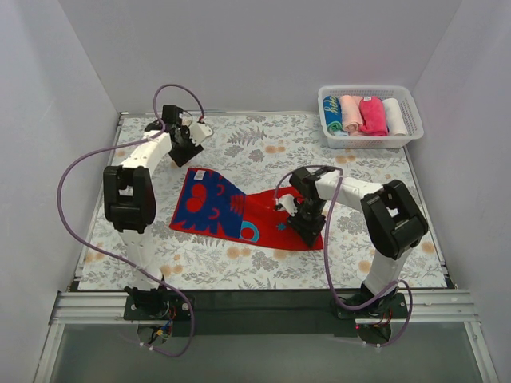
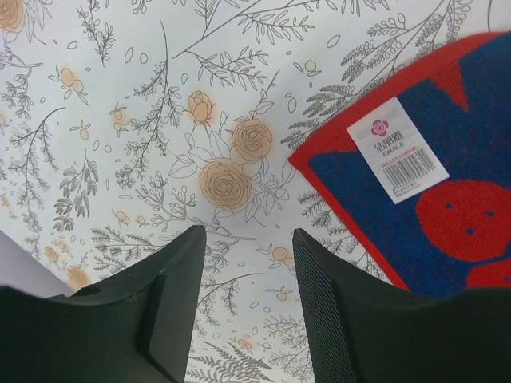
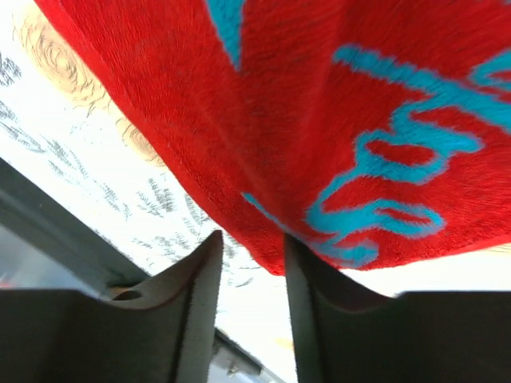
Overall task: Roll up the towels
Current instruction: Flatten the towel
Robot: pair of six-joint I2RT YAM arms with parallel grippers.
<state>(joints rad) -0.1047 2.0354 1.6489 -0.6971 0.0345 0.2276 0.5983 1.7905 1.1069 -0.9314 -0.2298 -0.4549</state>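
Left arm [image 1: 128, 195] stretched forward, left fingers [image 2: 172, 303] parted, right arm [image 1: 391, 215] bent, right fingers [image 3: 200, 319] parted

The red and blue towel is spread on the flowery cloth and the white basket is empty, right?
Not empty: the top view shows rolled towels inside the white slotted plastic basket. The red and blue cloth towel does lie spread on the flowery table cloth.
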